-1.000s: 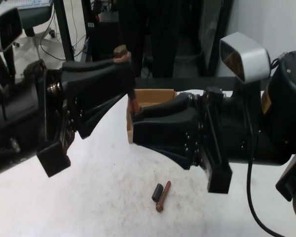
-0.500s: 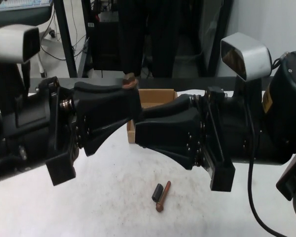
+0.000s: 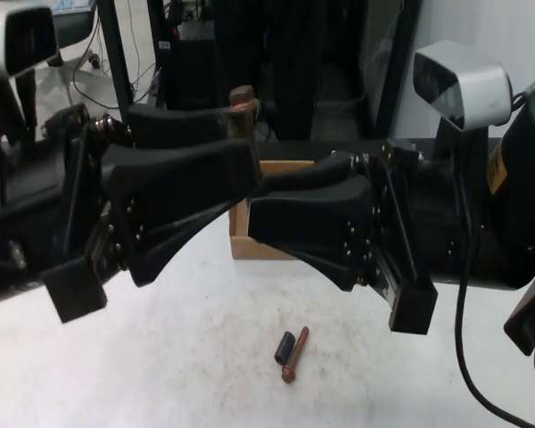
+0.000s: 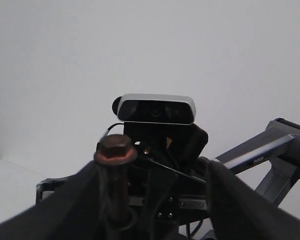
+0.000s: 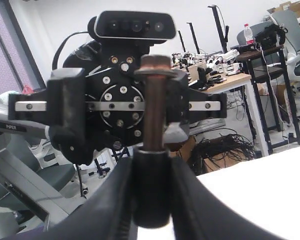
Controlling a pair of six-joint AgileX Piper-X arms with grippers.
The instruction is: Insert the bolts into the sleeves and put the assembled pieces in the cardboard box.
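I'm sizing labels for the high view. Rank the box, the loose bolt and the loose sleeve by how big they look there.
1. box: largest, though partly hidden.
2. loose bolt: longer than its neighbour.
3. loose sleeve: smallest.
The last two lie side by side, so nearness does not blur that order.

High view behind, downward; wrist views close, opposed across one bolt (image 4: 115, 152)
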